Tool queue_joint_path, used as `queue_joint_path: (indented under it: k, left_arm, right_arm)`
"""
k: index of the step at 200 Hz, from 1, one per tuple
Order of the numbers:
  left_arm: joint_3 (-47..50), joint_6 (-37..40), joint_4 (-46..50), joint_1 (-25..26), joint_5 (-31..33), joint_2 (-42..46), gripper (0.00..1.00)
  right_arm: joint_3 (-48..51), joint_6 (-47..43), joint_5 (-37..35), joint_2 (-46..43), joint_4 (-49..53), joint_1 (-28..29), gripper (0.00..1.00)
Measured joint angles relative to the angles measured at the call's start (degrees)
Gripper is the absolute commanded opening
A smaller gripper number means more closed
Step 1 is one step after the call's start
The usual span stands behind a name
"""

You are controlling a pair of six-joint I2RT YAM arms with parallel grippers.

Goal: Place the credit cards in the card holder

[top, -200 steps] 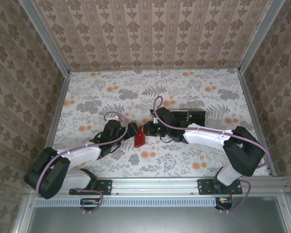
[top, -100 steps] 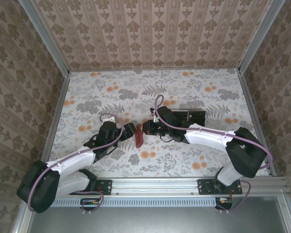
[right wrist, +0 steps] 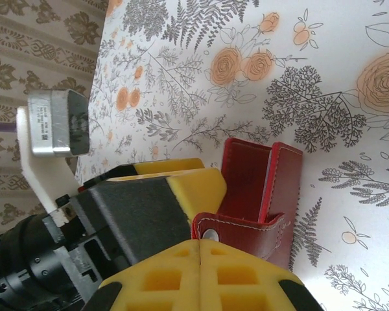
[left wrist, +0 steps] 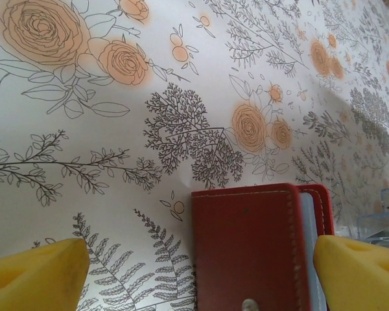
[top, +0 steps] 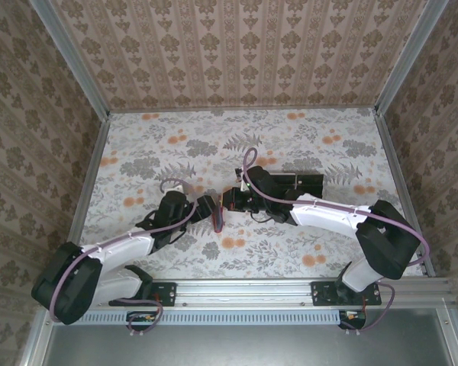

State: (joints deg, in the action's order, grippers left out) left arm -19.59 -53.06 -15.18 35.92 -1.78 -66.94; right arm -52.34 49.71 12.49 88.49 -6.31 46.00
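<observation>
Right fingers (right wrist: 246, 285) pinch red, white-stitched card holder (right wrist: 256, 184).

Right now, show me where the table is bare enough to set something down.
Free: the far strip of table along the back wall, and the near patch between both arms by the front rail. Crowded: the middle, where left gripper and right gripper meet at the card holder.
</observation>
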Motion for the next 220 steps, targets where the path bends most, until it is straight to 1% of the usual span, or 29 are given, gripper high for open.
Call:
queue_joint_path:
  k: [32, 64, 94, 135, 138, 149, 154, 162, 179, 194, 220]
  left_arm:
    - [-0.3, 0.0, -0.9, 0.0, -0.3, -1.1, 0.91]
    - [-0.2, -0.5, -1.2, 0.0, -0.1, -1.2, 0.85]
    - [2.2, -1.3, -1.5, 0.0, 1.4, -0.4, 0.84]
    - [3.3, -1.3, -0.6, 0.0, 2.5, 0.0, 0.84]
    - [3.3, -1.3, -0.6, 0.0, 2.6, 0.1, 0.85]
    - [3.3, -1.3, -0.6, 0.0, 2.8, 0.4, 0.85]
    - [3.3, -1.3, -0.5, 0.0, 2.9, 0.6, 0.85]
    - [3.3, -1.3, -0.3, 0.0, 3.1, 0.9, 0.85]
    - [3.3, -1.3, -0.1, 0.0, 3.2, 1.4, 0.85]
    - [3.3, -1.3, 0.0, 0.0, 3.3, 1.7, 0.85]
    - [3.3, -1.3, 0.0, -0.1, 3.3, 2.5, 0.86]
  right_arm:
    - [-0.2, 0.0, 0.0, 0.0, 0.0, 0.0, 0.00]
    - [-0.2, 0.0, -0.1, 0.0, 0.0, 0.0, 0.00]
    - [1.4, 0.0, -0.3, 0.1, -1.4, -0.5, 0.00]
    - [5.3, 0.2, -1.0, 5.0, -2.9, -2.0, 0.00]
    - [5.4, 0.3, -1.1, 5.4, -2.9, -2.0, 0.04]
    - [5.9, 0.5, -1.3, 6.6, -2.8, -2.1, 0.23]
    - [6.0, 0.5, -1.3, 6.8, -2.7, -2.1, 0.29]
    - [6.3, 0.5, -1.3, 6.8, -2.5, -2.1, 0.35]
    - [6.3, 0.9, -1.4, 6.4, -2.4, -2.0, 0.39]
    - [6.3, 0.9, -1.7, 4.8, -1.6, -1.9, 0.40]
    - [6.4, 0.7, -3.1, -0.4, 0.4, -1.2, 0.41]
